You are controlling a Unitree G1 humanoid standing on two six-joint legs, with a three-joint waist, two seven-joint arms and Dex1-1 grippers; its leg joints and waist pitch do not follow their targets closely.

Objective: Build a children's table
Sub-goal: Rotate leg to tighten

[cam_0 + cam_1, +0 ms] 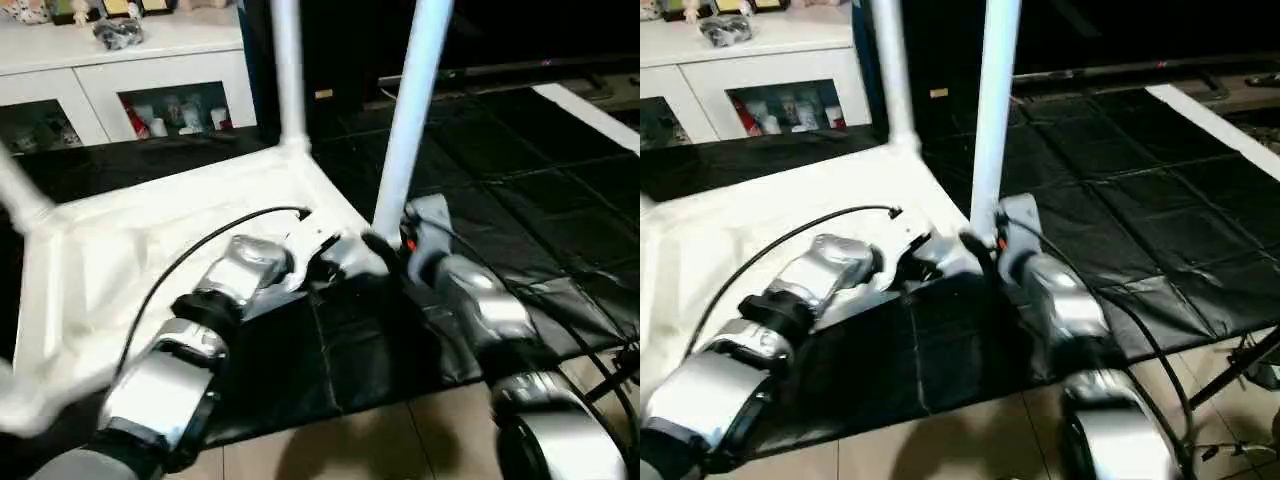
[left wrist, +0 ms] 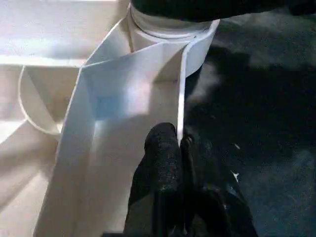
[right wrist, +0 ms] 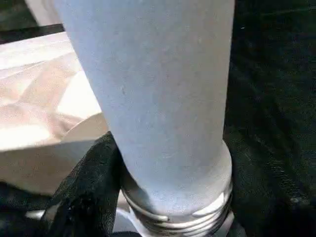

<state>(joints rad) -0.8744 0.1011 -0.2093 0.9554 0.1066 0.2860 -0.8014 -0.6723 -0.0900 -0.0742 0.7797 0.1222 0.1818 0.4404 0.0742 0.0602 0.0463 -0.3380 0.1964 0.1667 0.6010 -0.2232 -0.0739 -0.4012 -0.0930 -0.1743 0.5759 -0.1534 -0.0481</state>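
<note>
The children's table lies upside down on a black mat, its white top [image 1: 150, 250] showing the ribbed underside. A white leg [image 1: 410, 110] stands upright in the near right corner socket. My right gripper [image 1: 390, 245] is shut on the base of this leg; its black fingers [image 3: 94, 187] sit on either side just above the threaded end. My left gripper [image 1: 335, 262] is shut on the top's thin rim [image 2: 181, 89] right beside that corner. Another leg [image 1: 288, 70] rises from the far corner, and a third [image 1: 20, 195] stands at the left.
A white glass-door cabinet [image 1: 130, 70] with small items inside stands at the back left. The black mat [image 1: 520, 180] spreads to the right, with a white strip [image 1: 590, 115] at its far right. Cables [image 1: 600, 360] and pale floor tiles [image 1: 380, 440] lie near me.
</note>
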